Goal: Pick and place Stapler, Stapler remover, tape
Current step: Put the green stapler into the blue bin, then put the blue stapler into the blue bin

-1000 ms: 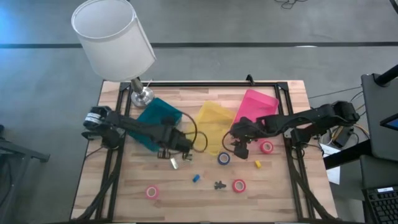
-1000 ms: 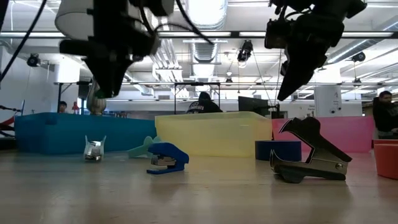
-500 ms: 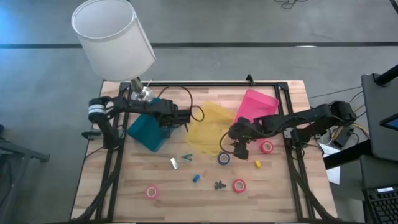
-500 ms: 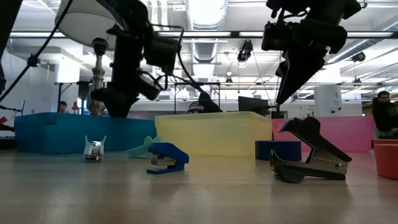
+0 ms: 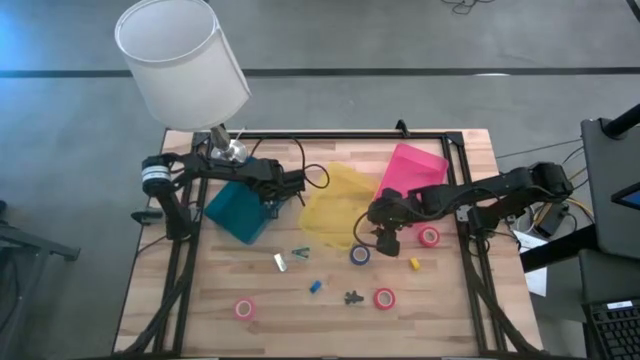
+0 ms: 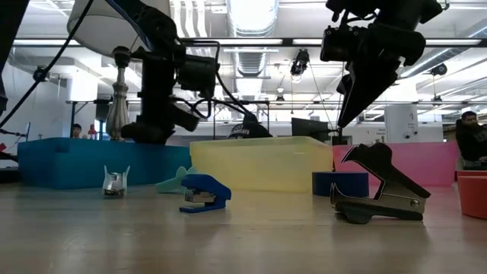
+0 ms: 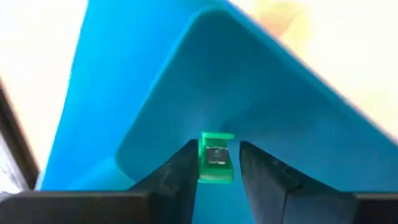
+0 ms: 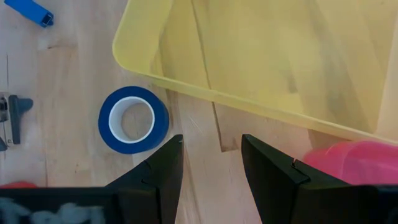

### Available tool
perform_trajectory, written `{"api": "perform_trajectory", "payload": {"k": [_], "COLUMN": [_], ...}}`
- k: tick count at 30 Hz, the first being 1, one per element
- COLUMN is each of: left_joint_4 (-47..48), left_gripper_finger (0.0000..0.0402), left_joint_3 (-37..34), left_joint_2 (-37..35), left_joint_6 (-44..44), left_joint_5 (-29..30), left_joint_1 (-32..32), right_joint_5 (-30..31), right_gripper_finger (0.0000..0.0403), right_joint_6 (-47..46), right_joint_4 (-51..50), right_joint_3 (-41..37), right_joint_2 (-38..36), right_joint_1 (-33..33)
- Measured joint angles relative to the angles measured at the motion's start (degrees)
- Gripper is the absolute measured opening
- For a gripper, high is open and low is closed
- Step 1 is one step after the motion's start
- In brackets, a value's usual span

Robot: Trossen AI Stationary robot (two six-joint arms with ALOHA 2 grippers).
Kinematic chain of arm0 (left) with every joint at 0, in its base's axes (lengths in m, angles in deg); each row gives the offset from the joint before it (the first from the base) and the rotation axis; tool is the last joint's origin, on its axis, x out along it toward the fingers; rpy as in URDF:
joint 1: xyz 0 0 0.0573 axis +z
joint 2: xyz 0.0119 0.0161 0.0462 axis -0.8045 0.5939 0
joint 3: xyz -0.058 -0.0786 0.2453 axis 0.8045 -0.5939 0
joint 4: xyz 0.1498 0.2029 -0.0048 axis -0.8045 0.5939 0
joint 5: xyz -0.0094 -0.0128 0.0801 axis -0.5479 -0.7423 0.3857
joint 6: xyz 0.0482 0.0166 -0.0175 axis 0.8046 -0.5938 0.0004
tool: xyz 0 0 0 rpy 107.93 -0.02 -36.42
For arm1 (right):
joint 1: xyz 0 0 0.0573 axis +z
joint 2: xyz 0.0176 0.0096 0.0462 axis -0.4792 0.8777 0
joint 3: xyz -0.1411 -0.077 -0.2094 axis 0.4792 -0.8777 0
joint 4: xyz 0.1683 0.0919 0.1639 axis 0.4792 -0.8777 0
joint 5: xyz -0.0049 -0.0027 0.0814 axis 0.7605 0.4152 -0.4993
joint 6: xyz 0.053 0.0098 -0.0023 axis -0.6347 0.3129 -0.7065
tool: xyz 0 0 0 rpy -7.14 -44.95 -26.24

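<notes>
My left gripper (image 5: 280, 192) hangs over the teal bin (image 5: 240, 212), opening to let go of a small green stapler (image 7: 216, 157). My right gripper (image 5: 385, 236) is open above the table between the yellow bin (image 5: 338, 205) and the blue tape roll (image 5: 360, 254), which lies flat (image 8: 133, 120). A red roll (image 5: 384, 298), a pink roll (image 5: 244, 308) and another pinkish roll (image 5: 429, 236) lie flat on the wood. Also on the table are a blue stapler (image 5: 315, 286), a black staple remover (image 5: 352, 297) and a silver remover (image 5: 281, 262). My left gripper is letting go of the green stapler, which is still between its two fingertips (image 7: 186, 168), one on each long side (image 7: 203, 163). The fingers point down from above. The stapler is lifted clear over the teal bin's floor.
A pink bin (image 5: 410, 170) stands on the far right. A lamp with a white shade (image 5: 185, 60) has its base (image 5: 228, 152) at the far left corner. A small yellow item (image 5: 414, 264) and a teal piece (image 5: 300, 251) lie mid-table. Bare wood shows along the near edge.
My left gripper has come down from above the table beside the silver remover and swung toward the far left, coming over the teal bin. My right gripper has kept nearly still.
</notes>
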Motion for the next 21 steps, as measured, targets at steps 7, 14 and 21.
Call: {"api": "perform_trajectory", "payload": {"k": [7,14,21], "left_joint_4": [2.83,9.87,7.58], "left_gripper_finger": [0.0159,0.0155,0.0154], "left_joint_3": [2.60,8.42,12.67], "left_joint_2": [0.00,-2.19,-8.04], "left_joint_6": [0.38,-1.29,-13.23], "left_joint_5": [2.70,2.74,1.21], "left_joint_1": [-0.83,-3.63,-10.96], "right_joint_5": [0.13,0.12,0.07], "right_gripper_finger": [0.0160,0.0160,0.0160], "right_joint_6": [0.02,0.00,-0.20], "right_joint_4": [0.15,0.18,0.17], "right_joint_3": [-0.02,-0.04,-0.28], "right_joint_2": [0.00,0.00,-0.02], "right_joint_1": [0.00,0.02,0.02]}}
